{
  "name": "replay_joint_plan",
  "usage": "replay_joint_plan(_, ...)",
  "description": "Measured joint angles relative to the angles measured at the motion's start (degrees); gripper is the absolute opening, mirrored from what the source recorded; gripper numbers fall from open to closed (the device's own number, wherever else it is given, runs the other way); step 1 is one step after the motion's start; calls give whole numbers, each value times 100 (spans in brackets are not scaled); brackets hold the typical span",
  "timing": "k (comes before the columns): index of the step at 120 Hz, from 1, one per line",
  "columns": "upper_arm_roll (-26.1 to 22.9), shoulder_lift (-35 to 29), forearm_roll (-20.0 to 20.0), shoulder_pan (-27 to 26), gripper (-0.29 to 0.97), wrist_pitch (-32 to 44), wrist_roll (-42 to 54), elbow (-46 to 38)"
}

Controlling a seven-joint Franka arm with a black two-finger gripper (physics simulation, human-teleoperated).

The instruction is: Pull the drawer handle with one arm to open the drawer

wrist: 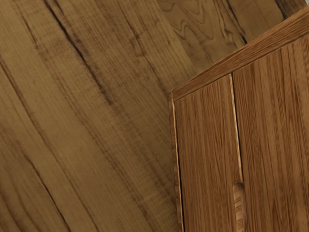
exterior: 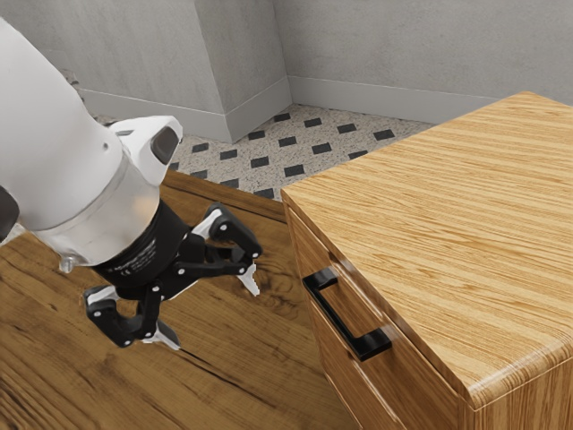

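Exterior view: small white print on the black wrist collar is too small to read. The arm [exterior: 72, 170] slants down over the wooden table [exterior: 233, 385], its gripper [exterior: 208, 309] spread wide and holding nothing, apart from the black drawer handle [exterior: 345, 313] on the cabinet [exterior: 448, 224] front, toward the exterior view's right.

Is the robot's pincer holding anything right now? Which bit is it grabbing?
Nothing is held. The pincer is open and empty, hanging apart from the drawer handle, off to the handle's left in the exterior view.
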Motion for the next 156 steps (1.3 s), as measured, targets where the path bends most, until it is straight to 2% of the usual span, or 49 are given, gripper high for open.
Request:
replay_joint_plan(22,-6,102,-240,-253,68,1203,-337,-348)
replay_joint_plan(47,29,93,-596,-296,68,1815,-557,-655)
replay_joint_plan(83,47,98,-783,-296,68,2081,-761,-846)
replay_joint_plan(156,48,110,-1020,-304,68,2158,-967,-1236)
